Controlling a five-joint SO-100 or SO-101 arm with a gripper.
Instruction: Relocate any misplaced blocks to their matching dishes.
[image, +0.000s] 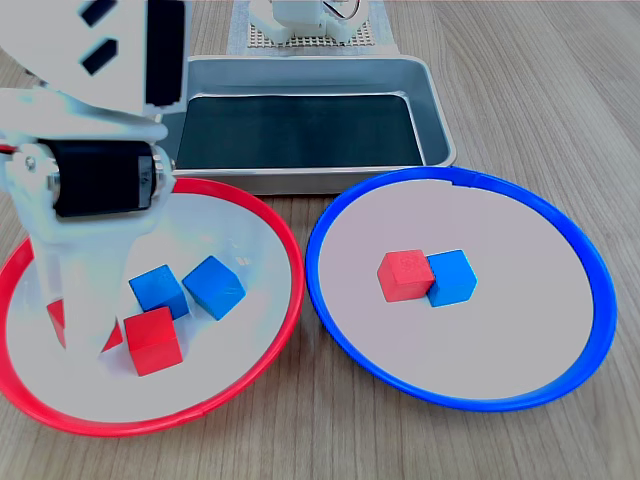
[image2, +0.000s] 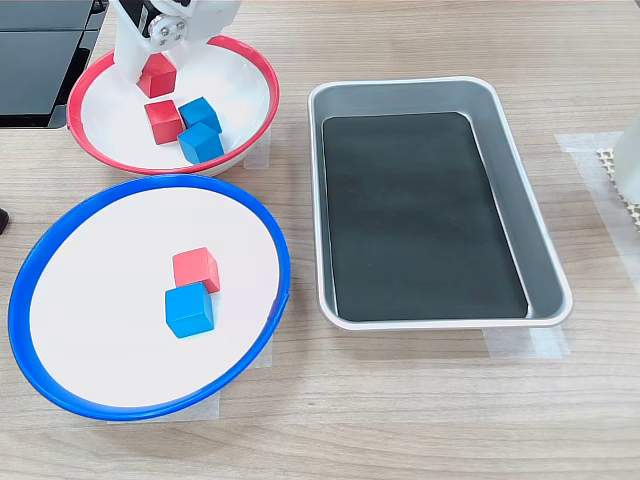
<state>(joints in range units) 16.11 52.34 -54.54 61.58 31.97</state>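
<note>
Three red cubes show clearly in second exterior view.

Robotics test bench: taped-down tray (image2: 545, 260)

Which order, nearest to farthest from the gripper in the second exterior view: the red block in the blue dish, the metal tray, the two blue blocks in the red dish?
Gripper sits over the red dish, top left.
1. Two blue blocks, in the red dish, just right of and below the gripper.
2. Red block in the blue dish, lower down.
3. Metal tray, far on the second exterior view's right.
</note>
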